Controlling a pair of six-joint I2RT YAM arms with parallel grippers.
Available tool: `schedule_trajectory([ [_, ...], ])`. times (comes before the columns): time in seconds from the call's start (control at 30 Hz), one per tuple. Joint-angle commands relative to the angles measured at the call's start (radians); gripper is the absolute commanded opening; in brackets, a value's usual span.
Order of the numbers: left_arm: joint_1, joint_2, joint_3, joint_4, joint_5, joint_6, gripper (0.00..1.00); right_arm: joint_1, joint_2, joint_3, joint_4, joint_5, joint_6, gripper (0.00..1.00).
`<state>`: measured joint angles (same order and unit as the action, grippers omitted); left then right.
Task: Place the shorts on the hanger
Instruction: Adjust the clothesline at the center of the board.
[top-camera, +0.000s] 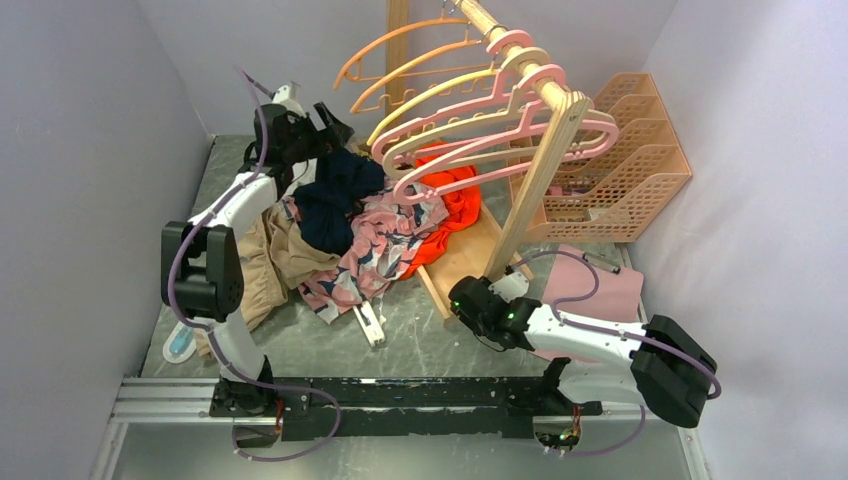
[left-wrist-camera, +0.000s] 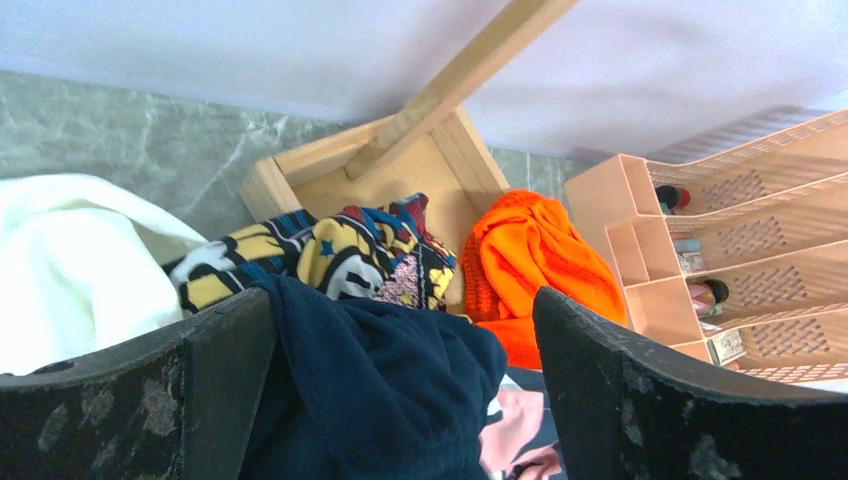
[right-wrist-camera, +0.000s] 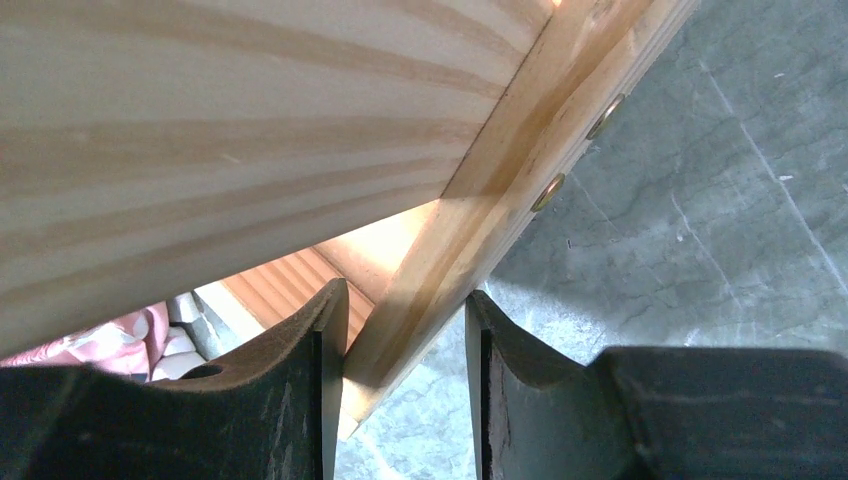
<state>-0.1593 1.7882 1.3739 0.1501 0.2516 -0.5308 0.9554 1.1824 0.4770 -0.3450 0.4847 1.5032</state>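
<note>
The pink shorts (top-camera: 375, 245) with navy-and-white print lie crumpled in the clothes pile, partly under a dark navy garment (top-camera: 335, 195). A strip of the shorts shows in the left wrist view (left-wrist-camera: 515, 430). Pink hangers (top-camera: 500, 135) hang on the wooden rail (top-camera: 540, 80), beside yellow and orange ones. My left gripper (top-camera: 335, 135) is open wide, its jaws on either side of the navy garment (left-wrist-camera: 390, 380). My right gripper (top-camera: 462, 297) is at the near corner of the rack's wooden base (top-camera: 465, 255), jaws closed around its edge (right-wrist-camera: 420, 290).
A plain orange-red garment (top-camera: 455, 200) lies on the rack base. A beige garment (top-camera: 270, 260) lies on the left of the pile. A peach mesh organiser (top-camera: 630, 150) stands at the back right. A pink clipboard (top-camera: 600, 290) lies by the right arm. Walls stand close on both sides.
</note>
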Motion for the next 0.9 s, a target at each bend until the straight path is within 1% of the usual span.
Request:
schedule_trajectory([
  [0.0,0.035,0.022,0.001,0.240,0.146,0.037,0.99,0.038,0.162,-0.055,0.109,-0.258,-0.625,0.00],
  [0.13,0.034,0.117,0.031,0.408,0.240,0.103,0.99,0.037,0.171,-0.055,0.119,-0.266,-0.642,0.00],
  [0.27,0.033,0.212,0.028,0.649,0.292,0.085,0.99,0.036,0.180,-0.048,0.116,-0.269,-0.655,0.00],
  [0.3,0.032,0.232,0.039,0.686,0.291,0.082,0.99,0.035,0.184,-0.046,0.115,-0.273,-0.657,0.00],
  [0.4,0.028,0.293,0.125,0.691,0.286,0.107,0.99,0.033,0.190,-0.041,0.100,-0.278,-0.665,0.00],
  [0.5,0.026,0.323,0.157,0.736,0.286,0.098,0.99,0.033,0.188,-0.043,0.092,-0.278,-0.670,0.00],
  [0.57,0.030,0.302,0.153,0.728,0.297,0.089,0.99,0.032,0.187,-0.040,0.086,-0.270,-0.674,0.00],
  [0.63,0.032,0.247,0.107,0.690,0.313,0.101,0.99,0.029,0.191,-0.035,0.088,-0.266,-0.681,0.00],
  [0.87,0.033,-0.045,-0.135,0.379,0.255,0.219,0.99,0.023,0.213,-0.022,0.106,-0.273,-0.709,0.00],
])
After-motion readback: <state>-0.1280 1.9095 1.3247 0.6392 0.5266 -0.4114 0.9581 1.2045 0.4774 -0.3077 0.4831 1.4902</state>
